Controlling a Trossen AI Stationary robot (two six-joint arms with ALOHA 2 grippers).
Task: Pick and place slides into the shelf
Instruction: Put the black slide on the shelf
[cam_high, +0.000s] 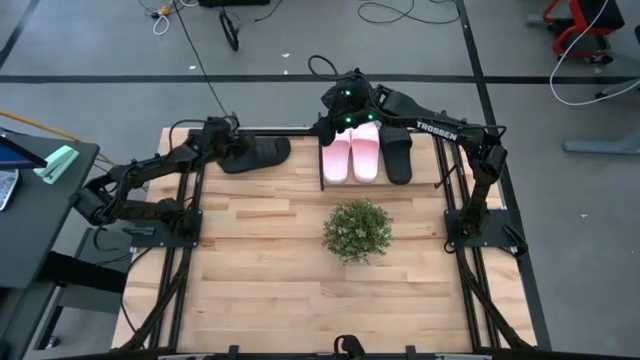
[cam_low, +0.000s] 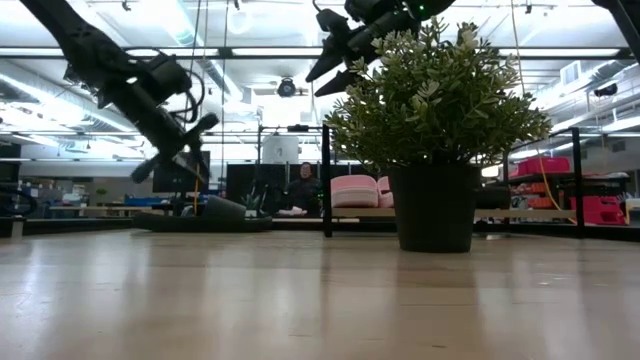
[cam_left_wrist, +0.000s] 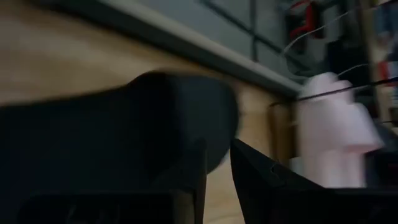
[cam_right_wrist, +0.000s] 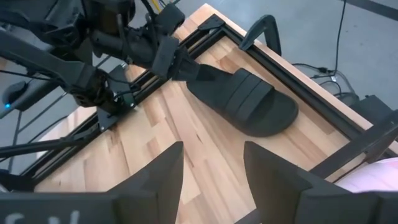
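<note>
Now the left end effector (cam_high: 232, 143) reaches for the heel of the black ribbed rubber slide (cam_high: 258, 153) with narrow fingers. Its long axis points right, toward the thin black metal shelf (cam_high: 441, 160). The right end effector (cam_high: 345, 112) hovers open above the shelf.

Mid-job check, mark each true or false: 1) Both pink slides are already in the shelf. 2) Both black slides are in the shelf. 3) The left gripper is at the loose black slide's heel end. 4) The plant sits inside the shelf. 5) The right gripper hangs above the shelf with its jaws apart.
1) True: the two pink slides lie side by side in the shelf.
2) False: one black slide is in the shelf; the other black slide lies on the table outside it.
3) True: the left gripper is at that slide's end.
4) False: the plant stands on the table in front of the shelf.
5) True: the right gripper is empty, open.
</note>
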